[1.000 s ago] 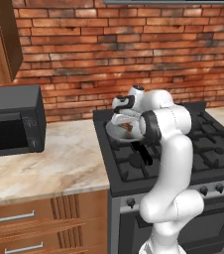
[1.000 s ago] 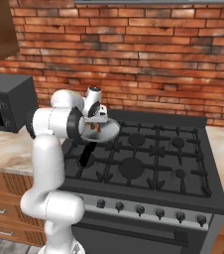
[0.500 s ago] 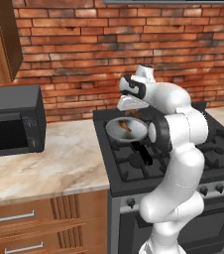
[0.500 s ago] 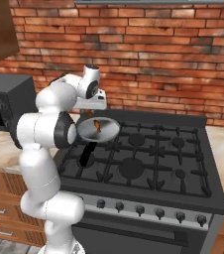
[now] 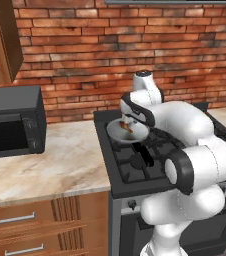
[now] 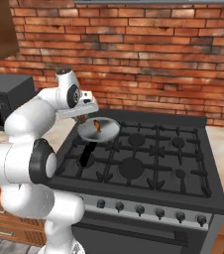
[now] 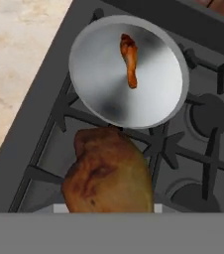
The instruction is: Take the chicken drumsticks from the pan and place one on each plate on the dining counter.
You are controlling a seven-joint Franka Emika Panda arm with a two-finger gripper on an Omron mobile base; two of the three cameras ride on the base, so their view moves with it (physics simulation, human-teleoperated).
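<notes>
One drumstick (image 7: 109, 173) is held between the fingers (image 6: 83, 118), raised clear above the stove (image 6: 148, 163); half a second ago the hand was lower, just over the pan, and a second ago it was down at the pan. Since then the arm has been lifted. The pan (image 7: 129, 69) is seen on the far left burner, its black handle (image 5: 146, 154) pointing toward the near edge. A second drumstick (image 7: 129, 59) is left lying in the pan. A microwave (image 5: 12, 120) stands on the marbled tabletop (image 5: 50, 160) at left.
</notes>
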